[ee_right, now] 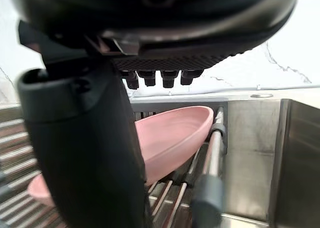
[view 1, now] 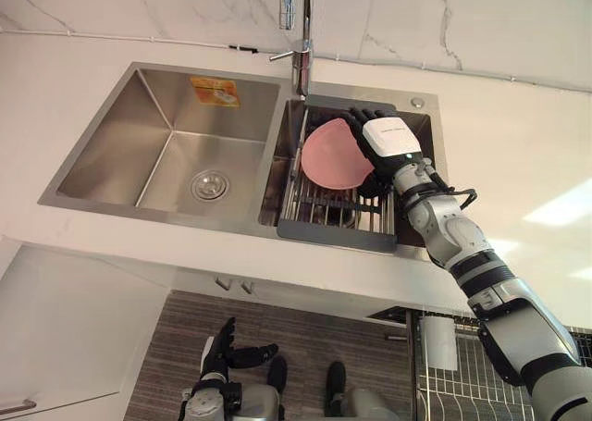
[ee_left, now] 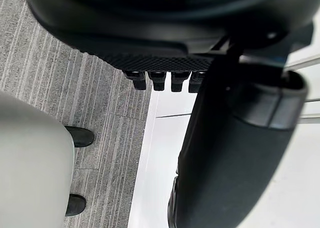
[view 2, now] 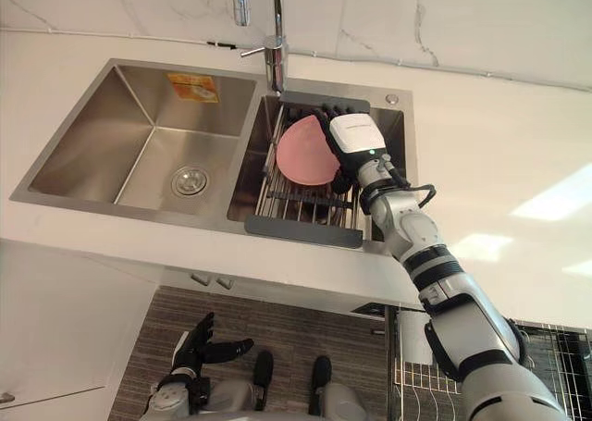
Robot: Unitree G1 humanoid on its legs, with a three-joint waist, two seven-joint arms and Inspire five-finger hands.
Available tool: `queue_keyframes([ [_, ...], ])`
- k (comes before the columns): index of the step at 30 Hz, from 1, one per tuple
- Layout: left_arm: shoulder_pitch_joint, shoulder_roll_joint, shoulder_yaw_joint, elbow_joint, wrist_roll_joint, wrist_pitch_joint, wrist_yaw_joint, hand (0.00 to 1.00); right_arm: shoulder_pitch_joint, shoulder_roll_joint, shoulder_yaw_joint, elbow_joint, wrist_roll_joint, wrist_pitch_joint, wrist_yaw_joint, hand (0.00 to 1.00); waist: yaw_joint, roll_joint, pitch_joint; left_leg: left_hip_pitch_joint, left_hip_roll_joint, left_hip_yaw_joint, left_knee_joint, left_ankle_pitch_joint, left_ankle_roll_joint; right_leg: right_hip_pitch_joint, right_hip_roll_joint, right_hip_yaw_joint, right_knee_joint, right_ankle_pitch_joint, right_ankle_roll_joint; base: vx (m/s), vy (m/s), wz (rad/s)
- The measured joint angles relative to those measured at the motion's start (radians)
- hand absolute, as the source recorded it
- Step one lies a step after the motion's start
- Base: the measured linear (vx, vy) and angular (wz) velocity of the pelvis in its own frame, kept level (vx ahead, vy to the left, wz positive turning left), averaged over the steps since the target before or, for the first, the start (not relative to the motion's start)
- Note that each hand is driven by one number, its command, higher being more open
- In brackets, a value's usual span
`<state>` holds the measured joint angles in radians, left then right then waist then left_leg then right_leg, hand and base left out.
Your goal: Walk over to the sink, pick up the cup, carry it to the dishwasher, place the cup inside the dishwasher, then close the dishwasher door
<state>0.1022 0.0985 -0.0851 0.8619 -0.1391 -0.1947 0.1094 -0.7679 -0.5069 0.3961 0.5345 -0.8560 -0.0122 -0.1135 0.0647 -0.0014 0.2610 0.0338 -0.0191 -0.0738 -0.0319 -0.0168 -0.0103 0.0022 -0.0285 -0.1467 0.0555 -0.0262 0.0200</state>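
Sink [view 1: 111, 153]: two steel basins set in a white counter [view 1: 518, 162], with the faucet [view 1: 302, 65] at the back edge between them. The left basin holds a drain [view 1: 210, 185] in its floor and an orange sticker [view 1: 215, 91] on its back wall. A slatted rack [view 1: 333, 234] spans the right basin. A pink dish [view 1: 331, 157], shallow and rimmed, leans tilted on the rack's rails at the faucet end, its hollow side toward the left basin. The right hand [view 1: 388, 139] is over the right basin, reaching in from the counter side of the sink, and sits just beside the dish's right edge and partly over it. In the right wrist view the fingers [ee_right: 150, 78] are straight in a row above the dish's [ee_right: 170, 138] rim, and the thumb [ee_right: 85, 153] stands apart on the near side, so the hand is spread and not curled round anything. Cannot tell whether the fingers touch the rim. The left hand [view 1: 222, 352] is low, below the sink's front edge, over the grey plank floor [ee_left: 50, 87], with its fingers [ee_left: 157, 80] relaxed and straight, its thumb [ee_left: 230, 153] out, and nothing held. A wire basket [view 1: 462, 384] shows below the sink's right end.
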Motion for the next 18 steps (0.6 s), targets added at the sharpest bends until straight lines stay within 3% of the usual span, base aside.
queue_keyframes([
  [1, 0.0, 0.0, 0.0, 0.0, 0.0, 0.0, 0.0, 1.0, 0.0, 0.001, 0.0, 0.003, -0.006, 0.002, -0.003, 0.0, 0.0, 0.0, 0.0, -0.001, 0.0, 0.0, 0.0, 0.001, -0.001, 0.0, 0.0, 0.0, 0.0, 0.0, 0.0, -0.03, -0.014, 0.03],
  [18, -0.009, 0.0, -0.003, -0.001, -0.009, -0.011, 0.018, 1.0, -0.035, 0.034, -0.044, 0.038, -0.078, 0.019, -0.105, 0.0, 0.005, 0.003, 0.025, -0.009, 0.001, -0.011, -0.042, 0.044, 0.005, -0.022, 0.0, -0.013, 0.002, 0.0, -0.001, -0.02, -0.006, 0.03],
])
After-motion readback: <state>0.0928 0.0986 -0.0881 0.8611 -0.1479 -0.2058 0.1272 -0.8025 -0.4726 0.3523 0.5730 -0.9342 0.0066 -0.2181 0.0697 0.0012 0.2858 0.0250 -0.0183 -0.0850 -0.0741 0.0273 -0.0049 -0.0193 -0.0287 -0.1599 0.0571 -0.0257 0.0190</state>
